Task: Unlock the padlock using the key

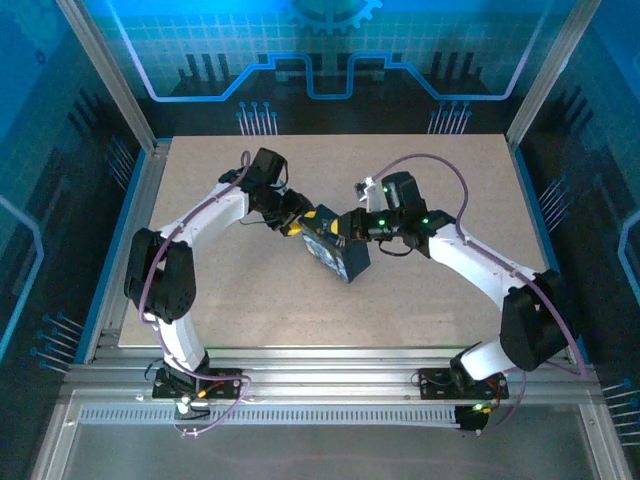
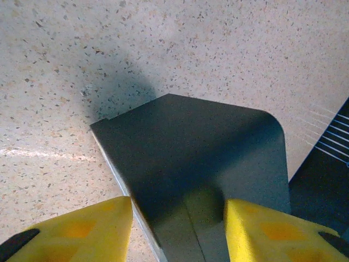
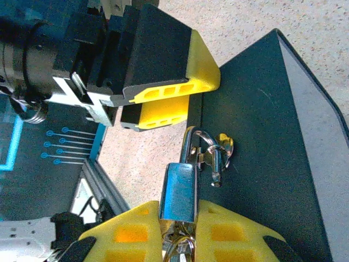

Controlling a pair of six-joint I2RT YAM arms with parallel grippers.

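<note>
1. Top external view. The two arms meet over the middle of the speckled worktop (image 1: 250,300). A dark tin (image 1: 340,258) sits tilted between them. The left gripper (image 1: 293,222) touches its left end and the right gripper (image 1: 352,232) its upper right side. The padlock and the key are too small to make out here, and the state of either pair of jaws cannot be told.

2. Left wrist view. The left gripper (image 2: 177,210) has its two yellow jaws pressed against opposite sides of the tin (image 2: 207,147), clamped on its near edge. The tin's flat dark face runs away from the camera and casts a shadow on the worktop (image 2: 218,43).

3. Right wrist view. The padlock (image 3: 180,188), with a shiny bluish body, stands upright against the face of the tin (image 3: 256,136). Its silvery shackle (image 3: 191,143) passes through the metal hasp (image 3: 221,148). The right gripper (image 3: 179,214) has its yellow jaws closed on the lower end of the padlock body. A thin wire ring (image 3: 175,251) shows between them, below the body. The key cannot be made out. Above, the left gripper (image 3: 197,94) pinches the tin's edge, with the worktop (image 3: 305,22) behind.
</note>
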